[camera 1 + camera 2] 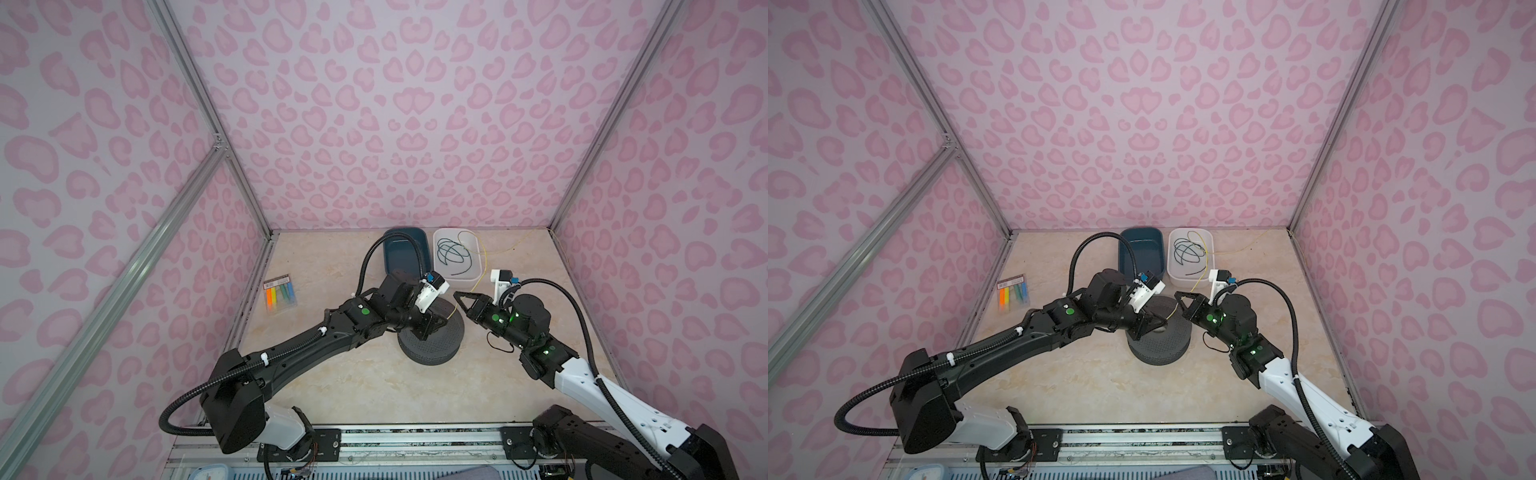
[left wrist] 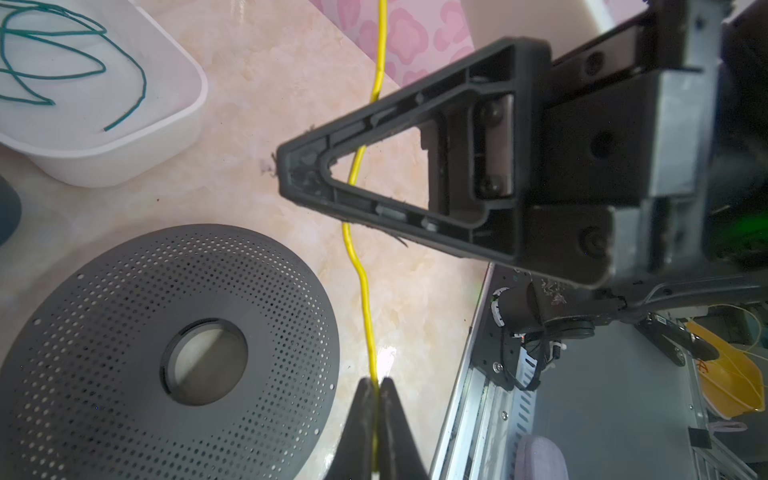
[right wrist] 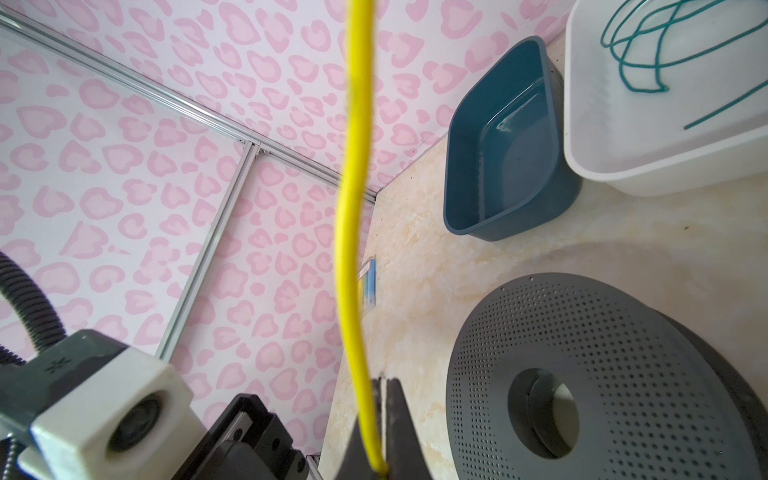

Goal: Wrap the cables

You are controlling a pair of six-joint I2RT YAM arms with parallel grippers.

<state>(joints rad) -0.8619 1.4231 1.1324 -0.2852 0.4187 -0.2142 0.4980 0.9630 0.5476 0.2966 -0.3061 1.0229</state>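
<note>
The cable is a thin yellow wire (image 1: 477, 279). It comes out of the white tray (image 1: 457, 231), drops to the two grippers, and another stretch trails over the table toward the back right corner. My left gripper (image 2: 377, 380) is shut on the yellow wire (image 2: 361, 291) above the edge of a grey perforated spool (image 2: 124, 332). My right gripper (image 3: 384, 380) is shut too, with the yellow wire (image 3: 353, 249) running into the seam of its jaws. In both top views the two grippers (image 1: 446, 319) (image 1: 455, 294) sit tip to tip over the spool (image 1: 1158, 345).
A dark green cord (image 1: 451, 253) lies coiled in the white tray. A dark blue tub (image 1: 399, 249) stands to its left. A packet of coloured pieces (image 1: 280, 295) lies by the left wall. Pink patterned walls close in three sides, and a metal rail (image 1: 415, 440) runs along the front.
</note>
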